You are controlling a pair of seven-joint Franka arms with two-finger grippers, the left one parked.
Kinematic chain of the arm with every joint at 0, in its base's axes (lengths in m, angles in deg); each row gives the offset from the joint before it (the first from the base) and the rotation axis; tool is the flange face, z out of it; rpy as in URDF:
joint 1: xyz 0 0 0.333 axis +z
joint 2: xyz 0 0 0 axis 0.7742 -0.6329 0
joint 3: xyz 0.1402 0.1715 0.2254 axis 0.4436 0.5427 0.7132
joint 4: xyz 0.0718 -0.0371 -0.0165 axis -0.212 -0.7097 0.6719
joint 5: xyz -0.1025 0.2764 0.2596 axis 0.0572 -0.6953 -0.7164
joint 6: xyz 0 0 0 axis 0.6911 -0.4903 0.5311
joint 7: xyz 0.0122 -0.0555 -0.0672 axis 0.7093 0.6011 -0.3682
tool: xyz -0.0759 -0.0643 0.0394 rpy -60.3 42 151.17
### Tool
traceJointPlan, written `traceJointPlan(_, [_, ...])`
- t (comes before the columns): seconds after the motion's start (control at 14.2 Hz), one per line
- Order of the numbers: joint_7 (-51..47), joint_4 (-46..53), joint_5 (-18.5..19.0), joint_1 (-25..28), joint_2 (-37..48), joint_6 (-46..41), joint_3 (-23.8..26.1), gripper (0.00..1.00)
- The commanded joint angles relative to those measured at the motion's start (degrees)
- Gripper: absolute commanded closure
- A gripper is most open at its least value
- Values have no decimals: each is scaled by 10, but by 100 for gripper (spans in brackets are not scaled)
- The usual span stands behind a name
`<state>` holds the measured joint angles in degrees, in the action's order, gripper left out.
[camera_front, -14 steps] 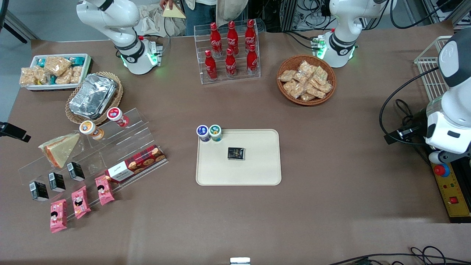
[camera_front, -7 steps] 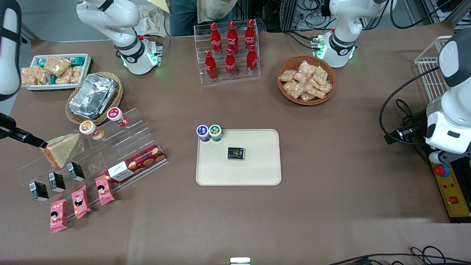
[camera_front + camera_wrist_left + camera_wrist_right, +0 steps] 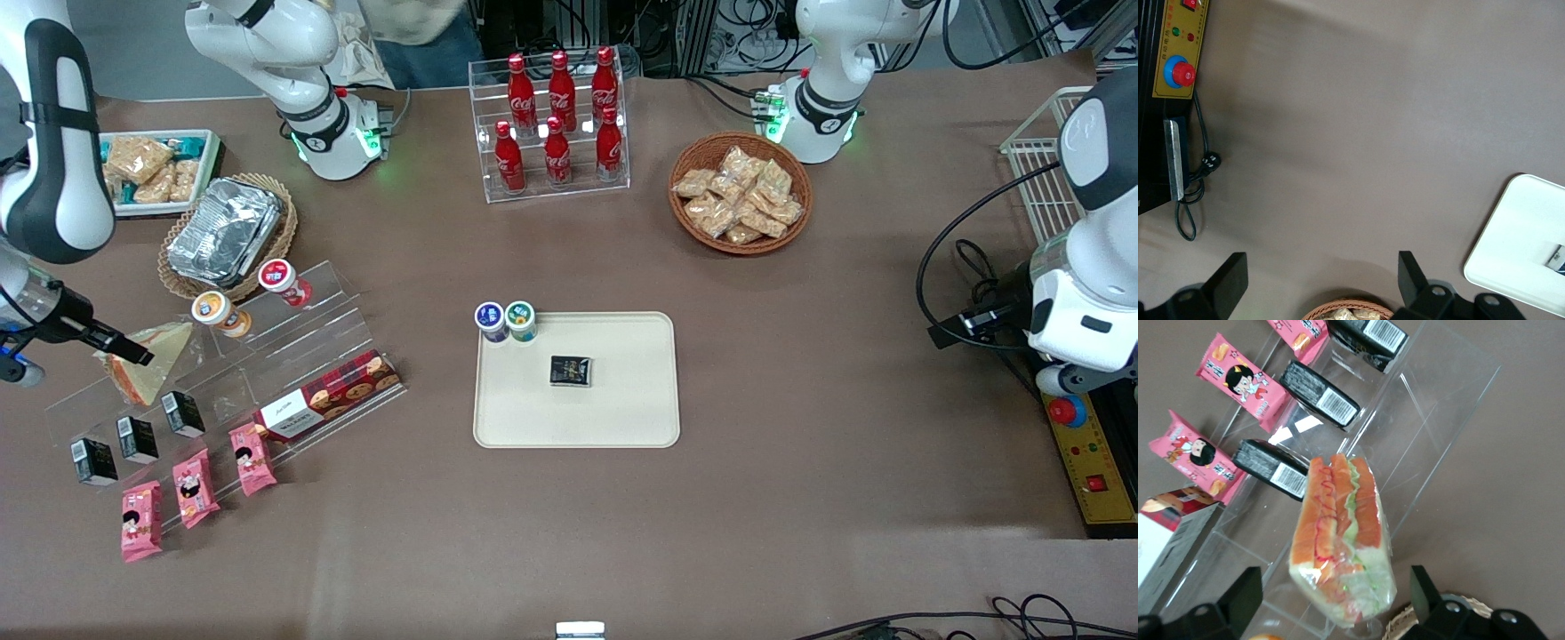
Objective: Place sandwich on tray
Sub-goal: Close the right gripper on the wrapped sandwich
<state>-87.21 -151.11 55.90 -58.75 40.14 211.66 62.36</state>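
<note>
Jaws spread wide, nothing between them: the right wrist view shows the gripper [image 3: 1333,603] with one dark finger [image 3: 1241,597] on each side of the sandwich [image 3: 1341,540], neither touching it. From the front, the gripper [image 3: 124,348] sits over the wide end of the sandwich [image 3: 151,360], at the working arm's end of the table.

Sandwich: clear-wrapped wedge, standing on edge on the upper step of a clear stepped rack [image 3: 267,356]. Filling edge faces the wrist camera, showing orange, red and pale green layers between white bread.

Same rack, lower step: three small black cartons [image 3: 138,437] in a row, nearer the front camera than the sandwich. Pink snack packets [image 3: 191,489] lie along the rack's lowest edge. A red tartan biscuit box [image 3: 329,396] rests beside the cartons, toward the table centre. Two small round tubs [image 3: 249,298] on the top step, close to the sandwich's pointed end.

Tray [image 3: 622,409]: cream, rounded corners, at the table centre, well apart from the sandwich. A small dark packet [image 3: 570,371] lies on it. Two small capped cups [image 3: 505,322] stand at its corner.

Elsewhere: foil containers in a wicker basket [image 3: 227,231]; red cola bottles [image 3: 557,116] in a clear stand; round basket of tan snack packets [image 3: 740,193] toward the parked arm's end.
</note>
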Motion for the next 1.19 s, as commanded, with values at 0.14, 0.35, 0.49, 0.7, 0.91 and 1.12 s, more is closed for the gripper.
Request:
traceJointPlan(0.14, [6,-19,-4,-3,-24,61,3,20])
traceJointPlan(0.35, [22,-18,-4,-4,-34,72,3,45])
traceJointPlan(0.49, [28,-14,7,-3,-31,71,3,68])
traceJointPlan(0.7, [52,3,16,-2,-10,59,4,95])
traceJointPlan(0.91, [72,81,15,4,1,-12,15,95])
traceJointPlan(1.12, [133,196,14,13,-10,-113,54,95])
